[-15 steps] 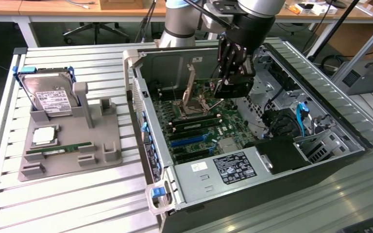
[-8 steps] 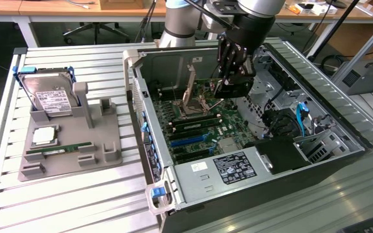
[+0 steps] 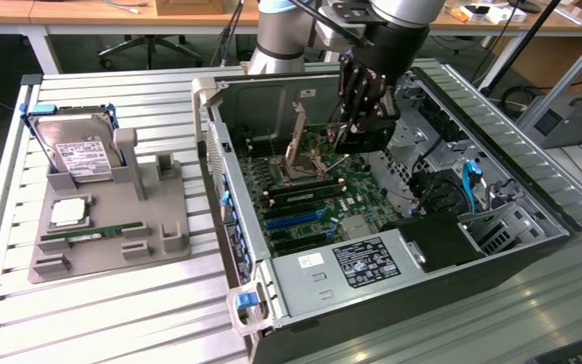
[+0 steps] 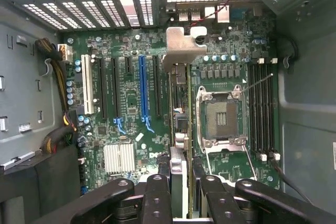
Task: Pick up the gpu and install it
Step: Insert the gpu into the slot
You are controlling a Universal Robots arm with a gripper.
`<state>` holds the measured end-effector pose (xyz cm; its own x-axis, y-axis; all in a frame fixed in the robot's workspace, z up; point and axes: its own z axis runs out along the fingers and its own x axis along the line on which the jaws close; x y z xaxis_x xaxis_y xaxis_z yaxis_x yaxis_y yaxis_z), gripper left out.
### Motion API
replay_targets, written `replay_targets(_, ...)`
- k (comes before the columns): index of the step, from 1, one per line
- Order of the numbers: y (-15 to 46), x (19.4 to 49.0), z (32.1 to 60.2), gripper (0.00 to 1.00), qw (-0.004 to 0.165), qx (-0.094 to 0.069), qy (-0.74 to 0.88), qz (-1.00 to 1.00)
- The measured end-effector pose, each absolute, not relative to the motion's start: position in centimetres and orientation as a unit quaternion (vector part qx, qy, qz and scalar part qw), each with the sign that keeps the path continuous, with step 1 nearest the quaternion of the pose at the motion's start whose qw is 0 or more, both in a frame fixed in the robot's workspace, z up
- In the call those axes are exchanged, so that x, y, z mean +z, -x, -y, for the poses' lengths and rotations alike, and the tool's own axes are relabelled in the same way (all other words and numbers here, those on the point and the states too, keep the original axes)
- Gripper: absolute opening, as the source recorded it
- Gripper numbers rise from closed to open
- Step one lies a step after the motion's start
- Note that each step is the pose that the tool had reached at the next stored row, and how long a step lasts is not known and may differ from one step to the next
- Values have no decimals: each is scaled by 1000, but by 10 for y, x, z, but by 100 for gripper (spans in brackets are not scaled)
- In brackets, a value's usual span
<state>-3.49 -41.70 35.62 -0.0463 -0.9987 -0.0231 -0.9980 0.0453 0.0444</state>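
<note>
Gripper point(image 3: 362, 125) inside open computer case point(image 3: 233, 163), above motherboard point(image 4: 131, 108). Jaws clamped on gpu point(image 4: 178, 124), held edge-on between the fingers point(image 4: 157, 198). In wrist view its long axis runs away from jaws toward the case's rear slots, silvery bracket point(image 4: 181, 45) at far end. Card's face hidden, only thin edge shows.

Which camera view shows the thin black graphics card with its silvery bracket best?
The wrist view: the thin black graphics card hangs edge-on above the motherboard, bracket visible. In the exterior view, the pincer largely hides the card.
</note>
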Motion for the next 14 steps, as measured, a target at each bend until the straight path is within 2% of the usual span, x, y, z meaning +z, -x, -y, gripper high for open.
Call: replay_targets(14,35,356,417,27,7,-24,-700,714)
